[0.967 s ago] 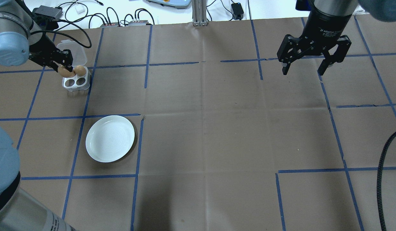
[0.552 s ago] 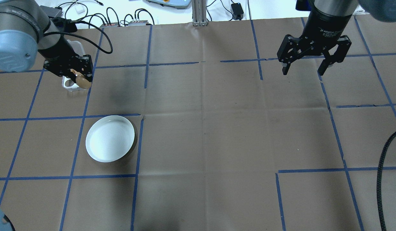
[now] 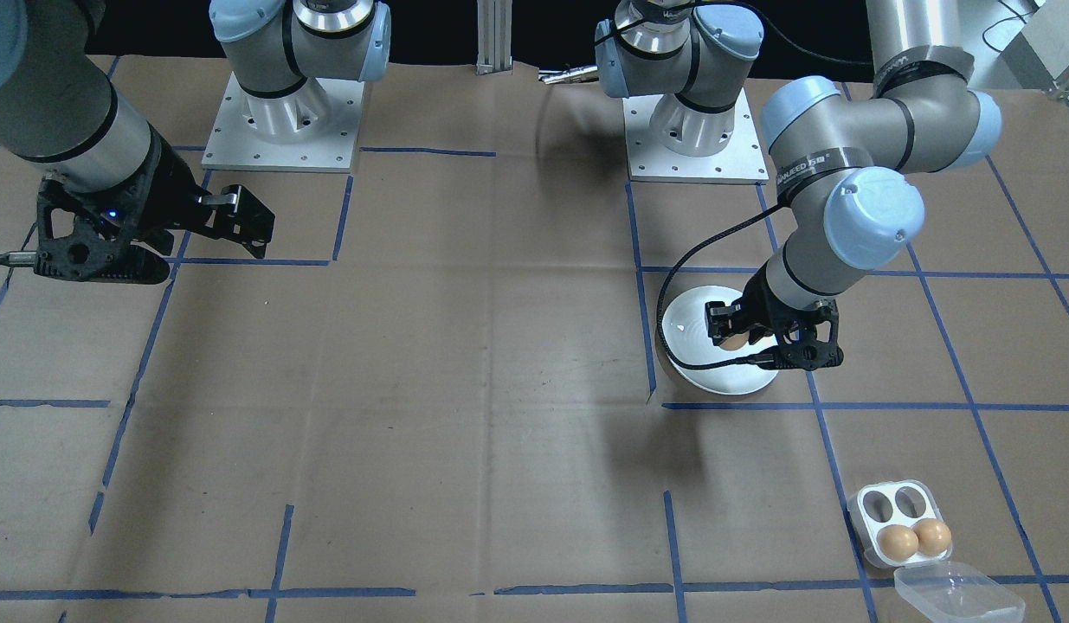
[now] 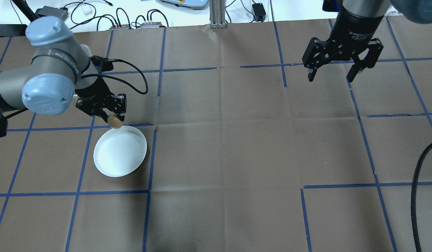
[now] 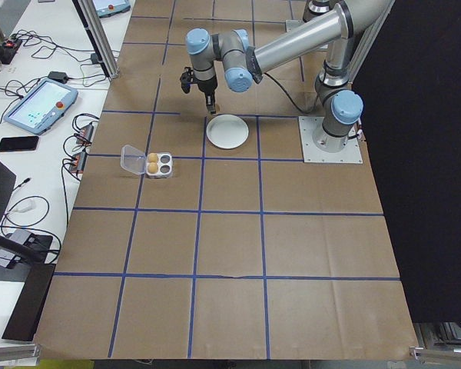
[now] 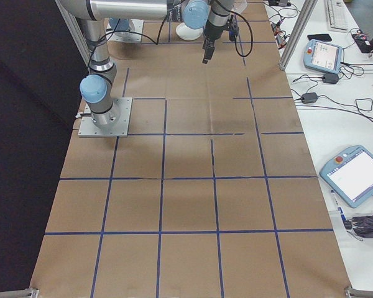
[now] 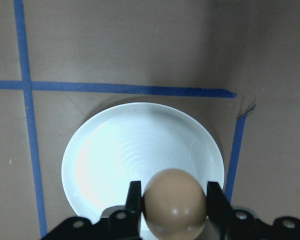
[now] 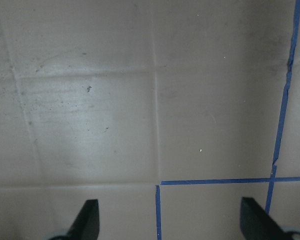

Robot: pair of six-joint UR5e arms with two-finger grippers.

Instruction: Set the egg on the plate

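A brown egg (image 4: 114, 121) (image 7: 175, 205) (image 3: 735, 339) is held between the fingers of my left gripper (image 4: 112, 117) (image 3: 742, 339), which is shut on it. It hangs above the far rim of the round white plate (image 4: 120, 151) (image 7: 115, 160) (image 3: 698, 324) (image 5: 227, 131). In the left wrist view the plate lies just under and ahead of the egg. My right gripper (image 4: 332, 74) (image 3: 240, 227) hovers open and empty over the far right of the table, with only brown paper and blue tape below it in the right wrist view.
A small white egg tray (image 3: 899, 522) (image 5: 160, 164) holds two brown eggs (image 3: 898, 542) (image 3: 933, 536), with a clear plastic lid (image 3: 958, 592) beside it. Blue tape lines grid the brown paper. Cables and devices lie along the far table edge (image 4: 132, 21).
My left arm has carried the egg away from the tray, toward the robot and to the right, up to the plate's far rim. The right arm has not moved.
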